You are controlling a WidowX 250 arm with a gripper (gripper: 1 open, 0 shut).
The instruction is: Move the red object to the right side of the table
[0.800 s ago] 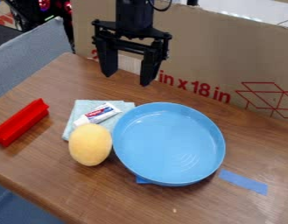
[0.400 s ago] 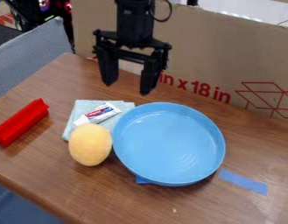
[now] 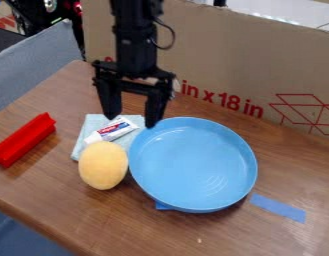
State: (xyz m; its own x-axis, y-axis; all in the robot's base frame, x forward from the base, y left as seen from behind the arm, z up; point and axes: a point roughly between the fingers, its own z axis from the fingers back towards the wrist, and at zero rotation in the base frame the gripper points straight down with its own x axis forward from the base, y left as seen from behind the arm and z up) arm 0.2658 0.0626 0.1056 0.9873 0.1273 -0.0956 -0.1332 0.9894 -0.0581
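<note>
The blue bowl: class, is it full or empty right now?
Empty. The blue bowl shows only its bare blue inside; the yellow object sits outside, against its left rim.

The red object [image 3: 24, 138] is seen as a long, flat, bright red block with a ribbed or stepped upper face. It is laid flat on the wooden table [image 3: 47, 190] near the left edge, set at a slant so that one end is pointed toward the upper right and the other toward the lower left. It is kept well apart from the other things on the table, and nothing is found touching or holding it.
</note>
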